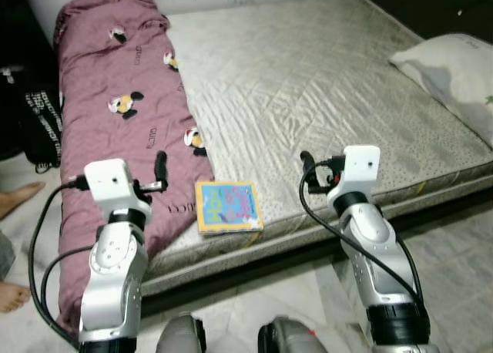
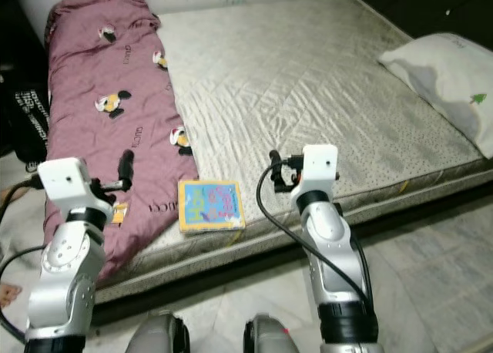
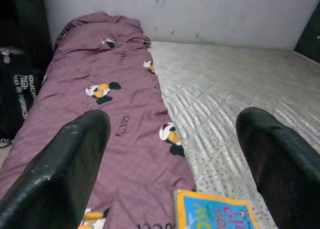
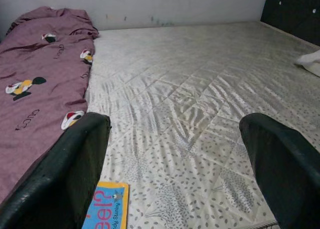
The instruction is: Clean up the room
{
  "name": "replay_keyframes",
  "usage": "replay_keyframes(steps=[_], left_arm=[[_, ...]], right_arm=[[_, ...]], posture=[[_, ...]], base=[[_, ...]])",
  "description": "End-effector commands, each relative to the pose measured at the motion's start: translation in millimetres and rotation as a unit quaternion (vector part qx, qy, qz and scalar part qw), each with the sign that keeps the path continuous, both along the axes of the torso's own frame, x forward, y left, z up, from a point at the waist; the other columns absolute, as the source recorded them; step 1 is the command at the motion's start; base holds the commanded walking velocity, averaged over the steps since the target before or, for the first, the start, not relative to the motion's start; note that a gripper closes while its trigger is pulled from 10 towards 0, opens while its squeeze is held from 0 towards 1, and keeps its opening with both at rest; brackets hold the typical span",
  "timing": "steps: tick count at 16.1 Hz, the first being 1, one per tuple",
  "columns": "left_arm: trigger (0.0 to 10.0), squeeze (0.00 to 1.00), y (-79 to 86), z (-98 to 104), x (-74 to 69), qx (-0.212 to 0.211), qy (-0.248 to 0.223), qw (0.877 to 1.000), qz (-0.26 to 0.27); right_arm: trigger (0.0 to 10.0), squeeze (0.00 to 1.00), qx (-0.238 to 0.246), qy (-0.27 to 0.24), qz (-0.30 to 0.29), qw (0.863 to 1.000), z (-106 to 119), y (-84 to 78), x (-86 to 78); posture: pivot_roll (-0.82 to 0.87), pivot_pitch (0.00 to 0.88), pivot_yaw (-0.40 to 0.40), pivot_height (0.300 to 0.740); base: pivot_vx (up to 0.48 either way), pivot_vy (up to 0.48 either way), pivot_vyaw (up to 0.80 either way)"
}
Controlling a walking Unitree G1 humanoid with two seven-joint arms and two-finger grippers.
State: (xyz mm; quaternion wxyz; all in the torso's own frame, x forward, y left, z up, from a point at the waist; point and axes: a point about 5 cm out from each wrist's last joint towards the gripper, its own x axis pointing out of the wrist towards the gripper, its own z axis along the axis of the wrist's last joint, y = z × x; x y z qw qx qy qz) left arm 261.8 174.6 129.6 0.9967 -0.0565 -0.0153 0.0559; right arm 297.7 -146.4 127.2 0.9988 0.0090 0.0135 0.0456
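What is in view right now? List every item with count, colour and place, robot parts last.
mattress: one, pale grey quilted, on a bed base, across the middle.
blanket: one, mauve with cartoon prints, along the mattress's left side, draping over its near edge.
book: one, blue with yellow border, flat at the near edge beside the blanket.
pillow: one, white, right end of the mattress.
bag: one, black with white lettering, on the floor, far left.
person's feet: two, bare, left edge.
left gripper: open, above the blanket's near end.
right gripper: open, above the bare mattress.
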Motion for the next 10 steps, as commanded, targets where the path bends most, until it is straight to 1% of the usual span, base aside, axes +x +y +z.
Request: replay_keyframes(steps=[1,5,8,10], left_arm=[[10.0,0.0,1.9,-2.7,-1.8,0.003,0.007,1.0,0.01],[10.0,0.0,1.7,-2.8,-2.5,0.001,0.007,1.0,0.01],[10.0,0.0,0.1,-4.2,-1.9,-0.023,0.011,1.0,0.013],[10.0,0.0,0.1,-4.2,-1.9,-0.023,0.011,1.0,0.013]], right_arm=[[10.0,0.0,-0.001,0.0,0.003,1.0,-0.4,-0.4,0.9],[10.0,0.0,-0.008,0.002,0.006,1.0,-1.0,-0.8,2.5],[10.0,0.0,-0.011,0.004,0.008,1.0,-1.6,-1.0,2.6],[10.0,0.0,-0.011,0.004,0.008,1.0,-1.6,-1.0,2.6]], posture=[[-0.04,0.095,-0.011,0.637],[-0.04,0.091,-0.017,0.637],[-0.04,0.088,-0.018,0.637],[-0.04,0.088,-0.018,0.637]], base=[[0.0,0.0,0.0],[0.0,0.0,0.0],[0.0,0.0,0.0],[0.0,0.0,0.0]])
